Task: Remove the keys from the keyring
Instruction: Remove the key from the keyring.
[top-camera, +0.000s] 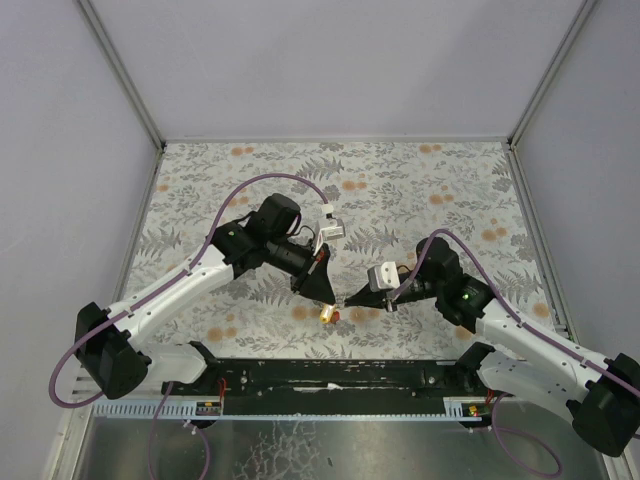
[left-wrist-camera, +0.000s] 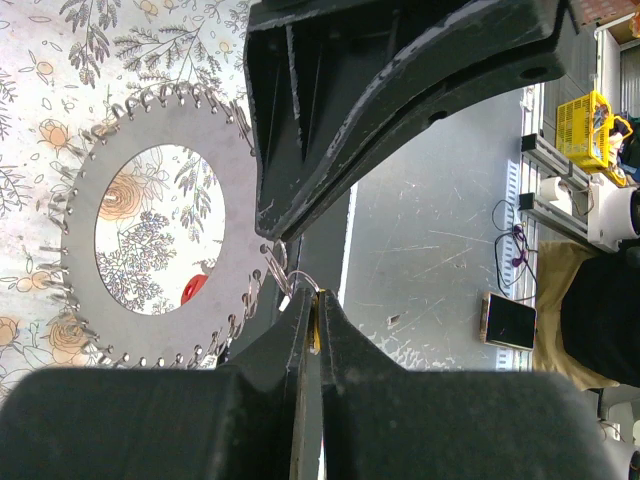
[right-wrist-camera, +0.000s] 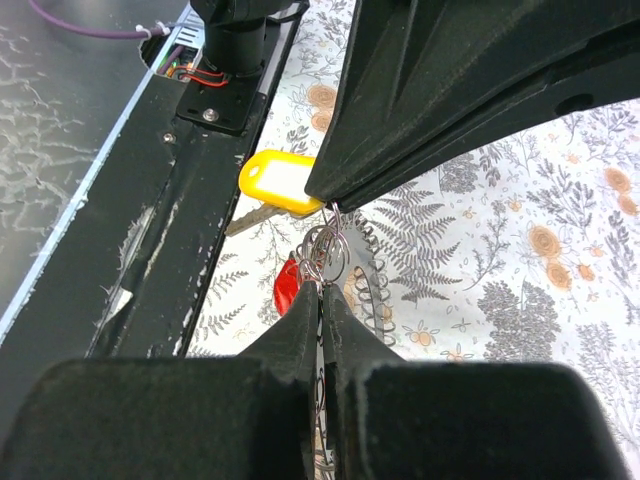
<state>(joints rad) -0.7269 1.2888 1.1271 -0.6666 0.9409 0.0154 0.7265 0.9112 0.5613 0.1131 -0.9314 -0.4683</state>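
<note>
Left claw (left-wrist-camera: 306, 300) tips nearest you pinch a wire loop (left-wrist-camera: 285, 272) at the edge of the keyring (left-wrist-camera: 150, 120). Right claw (right-wrist-camera: 322, 288) clamps neighbouring loops (right-wrist-camera: 326, 250), keys (right-wrist-camera: 280, 185) dangling near the front of the bench (right-wrist-camera: 500, 260); tug unevenly and thin wire could slip out.

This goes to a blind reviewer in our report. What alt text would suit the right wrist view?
The right gripper, jaws shut, pinches a cluster of small wire rings, and the left gripper meets them from above. Beside them show a yellow tag, a red tag and the coiled grey keyring, over floral cloth.
</note>
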